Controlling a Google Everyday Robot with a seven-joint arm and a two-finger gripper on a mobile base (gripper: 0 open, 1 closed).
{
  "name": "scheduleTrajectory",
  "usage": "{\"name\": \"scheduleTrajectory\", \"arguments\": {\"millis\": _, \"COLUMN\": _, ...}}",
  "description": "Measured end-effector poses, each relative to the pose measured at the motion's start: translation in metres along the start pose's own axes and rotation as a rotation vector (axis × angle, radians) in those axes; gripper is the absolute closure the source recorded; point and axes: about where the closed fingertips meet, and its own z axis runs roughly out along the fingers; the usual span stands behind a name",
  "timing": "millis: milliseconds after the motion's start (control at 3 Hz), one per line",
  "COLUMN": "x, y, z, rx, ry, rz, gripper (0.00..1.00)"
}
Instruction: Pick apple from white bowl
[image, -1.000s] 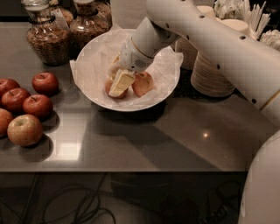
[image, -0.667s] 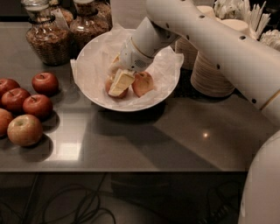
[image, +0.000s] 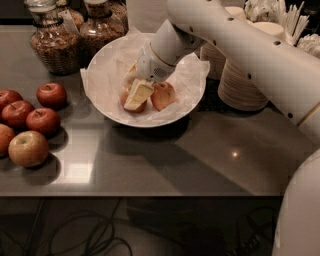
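Note:
The white bowl, lined with crinkled white paper, stands at the middle back of the table. Two apples lie in it. The orange-red apple is on the left, and a paler apple lies just right of it. My gripper reaches down into the bowl from the upper right. It sits right on the orange-red apple and covers most of it. The apple rests on the paper.
Several darker red apples and one paler apple lie on the table at the left. Two glass jars stand behind the bowl on the left. Stacked beige bowls stand to its right, under my arm. The table's front edge is near.

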Motion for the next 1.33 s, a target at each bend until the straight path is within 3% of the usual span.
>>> {"name": "scheduleTrajectory", "arguments": {"millis": 333, "x": -0.001, "y": 0.001, "z": 0.001, "rx": -0.005, "ry": -0.020, "rz": -0.001, "gripper": 1.00}}
{"name": "scheduleTrajectory", "arguments": {"millis": 667, "x": -0.015, "y": -0.002, "z": -0.022, "rx": 0.035, "ry": -0.067, "rz": -0.027, "gripper": 1.00}}
{"name": "scheduleTrajectory", "arguments": {"millis": 1333, "x": -0.059, "y": -0.003, "z": -0.108, "rx": 0.173, "ry": -0.114, "rz": -0.141, "gripper": 1.00}}
